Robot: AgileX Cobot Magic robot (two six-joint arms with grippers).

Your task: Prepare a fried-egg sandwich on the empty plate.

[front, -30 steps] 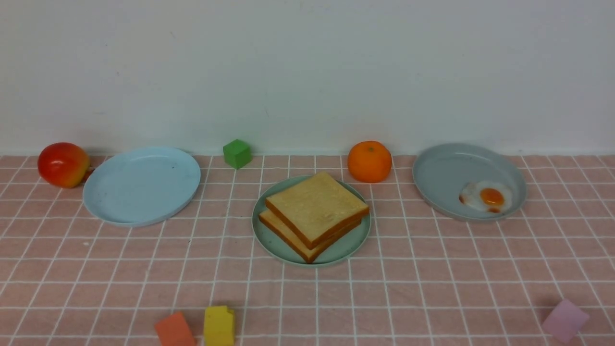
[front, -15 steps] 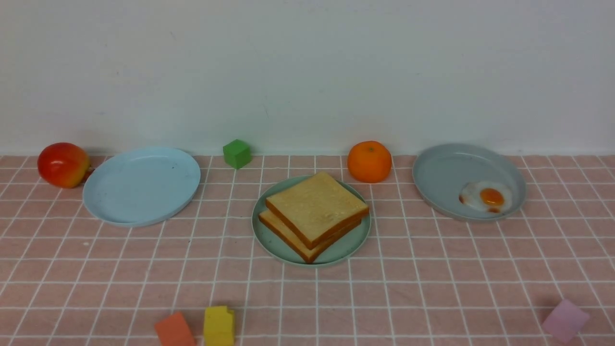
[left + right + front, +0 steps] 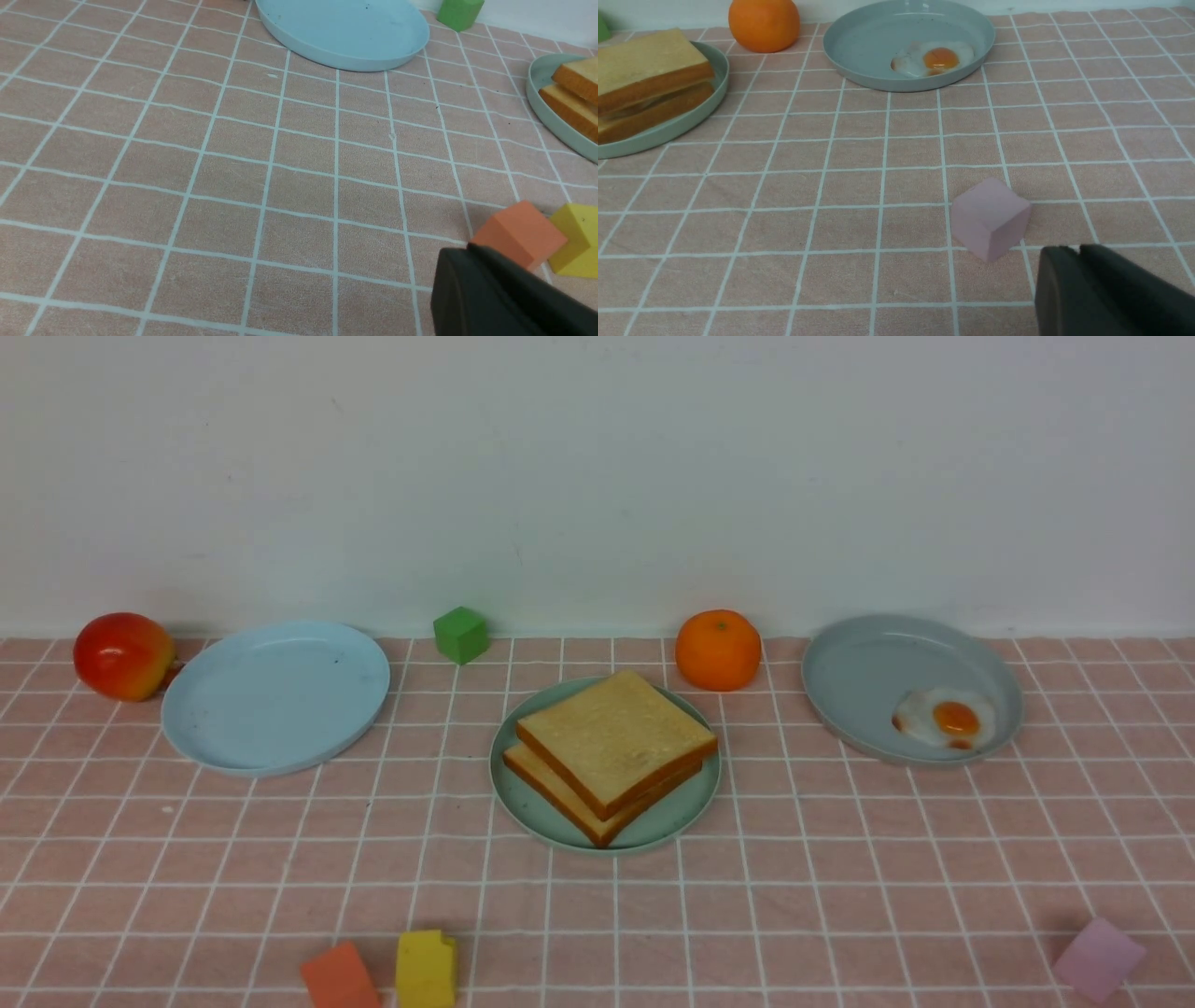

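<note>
Green plate (image 3: 523, 803) holds two toast slices (image 3: 611, 737) far ahead of both claws, one egg (image 3: 945, 717) sits in one grey dish (image 3: 868, 663), the left claw (image 3: 467, 261) is clenched and empty, the right claw (image 3: 1078, 254) unclear.

Matt woven cloth (image 3: 840, 859); smooth mint-green plate (image 3: 523, 803); porous toast (image 3: 611, 737); glossy orange (image 3: 717, 649).
</note>
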